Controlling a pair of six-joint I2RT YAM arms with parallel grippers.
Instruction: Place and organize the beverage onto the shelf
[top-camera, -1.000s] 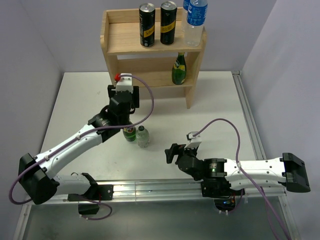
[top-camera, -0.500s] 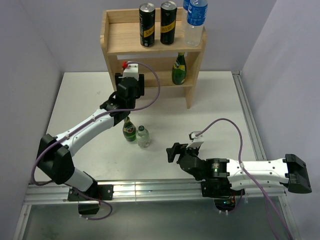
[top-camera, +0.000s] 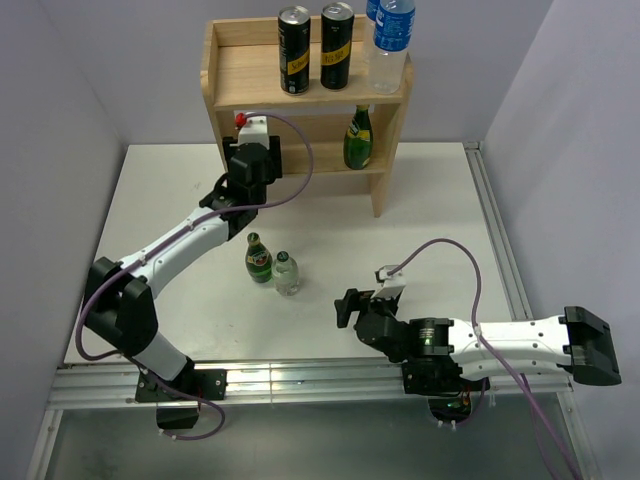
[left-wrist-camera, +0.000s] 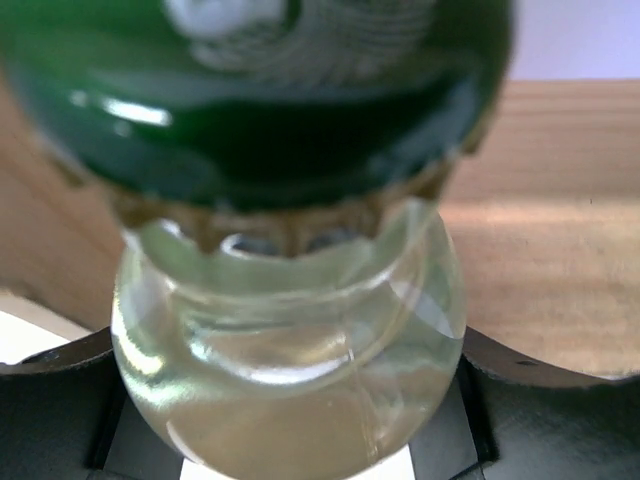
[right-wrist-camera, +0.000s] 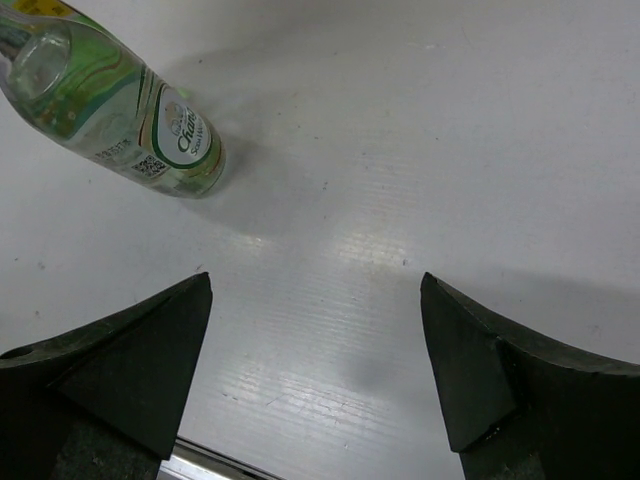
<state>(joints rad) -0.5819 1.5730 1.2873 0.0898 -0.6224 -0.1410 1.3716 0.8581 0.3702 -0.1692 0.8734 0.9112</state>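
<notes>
The pale wooden shelf (top-camera: 386, 178) stands at the back; its wood fills the background of the left wrist view (left-wrist-camera: 545, 250). My left gripper (top-camera: 250, 150) is at the left of the lower board, shut on a clear glass bottle (left-wrist-camera: 290, 340) with a green label. A green bottle (top-camera: 259, 258) and a small clear bottle (top-camera: 287, 272) stand on the table. My right gripper (top-camera: 345, 305) is open and empty, low over the table (right-wrist-camera: 315, 330), right of the clear bottle (right-wrist-camera: 120, 100).
On the upper board stand two black cans (top-camera: 294, 36) (top-camera: 337, 32) and two blue-labelled water bottles (top-camera: 393, 30). A green bottle (top-camera: 358, 137) stands at the right of the lower board. A metal rail (top-camera: 300, 375) runs along the near table edge.
My left arm has swung away from the two table bottles and reached back to the shelf's lower board with its bottle. The right arm has barely moved.
</notes>
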